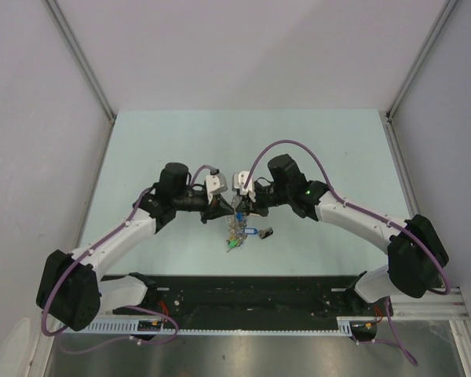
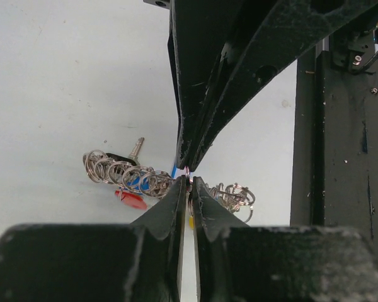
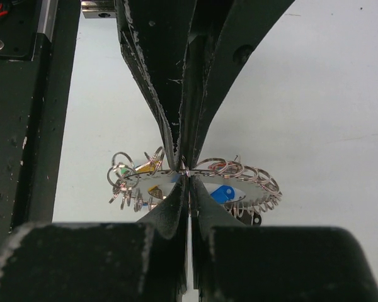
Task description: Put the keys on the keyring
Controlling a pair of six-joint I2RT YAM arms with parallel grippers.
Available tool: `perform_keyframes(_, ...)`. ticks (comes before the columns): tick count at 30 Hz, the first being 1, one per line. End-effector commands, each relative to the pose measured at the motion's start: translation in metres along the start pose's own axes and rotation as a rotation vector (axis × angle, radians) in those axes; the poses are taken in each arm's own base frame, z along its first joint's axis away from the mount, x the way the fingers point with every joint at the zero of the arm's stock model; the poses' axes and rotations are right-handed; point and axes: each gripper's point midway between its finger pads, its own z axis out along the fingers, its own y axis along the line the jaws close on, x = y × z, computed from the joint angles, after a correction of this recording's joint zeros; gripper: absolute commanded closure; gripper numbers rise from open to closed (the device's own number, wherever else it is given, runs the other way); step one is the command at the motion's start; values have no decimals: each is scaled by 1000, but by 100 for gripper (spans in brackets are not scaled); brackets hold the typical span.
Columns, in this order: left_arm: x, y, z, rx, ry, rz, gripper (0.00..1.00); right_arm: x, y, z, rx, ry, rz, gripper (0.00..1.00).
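**Two grippers pinching one keyring over a pale table**

Nearest the lens, the left gripper [image 2: 189, 182] held its dark fingers almost together, nipping the thin wire of the keyring [image 2: 129, 175]. The right gripper [image 3: 188, 176] met it tip to tip from the keyring's opposite side, jaws closed tight on the same stretch of wire. The keys [image 1: 235, 236] bunched along the keyring, above the middle of the table [image 1: 141, 157]. A red key head [image 2: 132, 200] and a blue key head [image 3: 225, 193] showed beneath the keyring. A black-headed key [image 1: 265, 232] sat just beside the keyring, on the right arm's side.
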Motion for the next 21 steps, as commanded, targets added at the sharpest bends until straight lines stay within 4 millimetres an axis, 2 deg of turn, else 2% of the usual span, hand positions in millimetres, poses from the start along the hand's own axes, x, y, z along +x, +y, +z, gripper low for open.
perform_keyframes(1,-15,-5,1,39,-19,50,94,-27,-8,0,10,-60,-52,100)
perform_keyframes(2,-15,-4,2,37,-18,49,100,-28,-8,1,8,-63,-52,100)
perform_keyframes(5,-17,-5,2,34,-26,26,100,-31,-11,0,27,-75,-23,98)
perform_keyframes(7,-22,-4,2,12,-54,-1,100,-35,-15,-2,46,-103,34,91)
perform_keyframes(8,-16,-5,3,2,-55,-22,100,-37,-21,-9,72,-124,61,86)
perform_keyframes(10,-19,1,2,-60,-77,-38,100,-54,-27,-17,112,-216,96,78)
perform_keyframes(11,-18,-1,0,-80,-87,-33,100,-52,-23,-22,127,-234,118,69)
perform_keyframes(13,-25,2,-3,-129,-130,-50,100,-60,-29,-31,183,-289,139,61)
perform_keyframes(14,-22,-1,-5,-140,-145,-60,100,-54,-26,-32,191,-297,195,57)
perform_keyframes(15,-31,-2,-7,-152,-190,-66,100,-57,-29,-38,234,-318,214,56)
perform_keyframes(17,-27,-4,-11,-184,-221,-82,100,-62,-31,-45,266,-373,265,56)
perform_keyframes(18,-33,-3,-13,-199,-257,-95,100,-48,-28,-47,281,-374,304,56)
perform_keyframes(19,-34,-3,-14,-210,-274,-101,100,-54,-29,-52,291,-426,294,56)
perform_keyframes(20,-28,-2,-14,-230,-280,-118,100,-49,-25,-52,288,-440,318,57)
perform_keyframes(21,-37,-3,-18,-237,-321,-113,100,-37,-17,-50,282,-442,363,57)
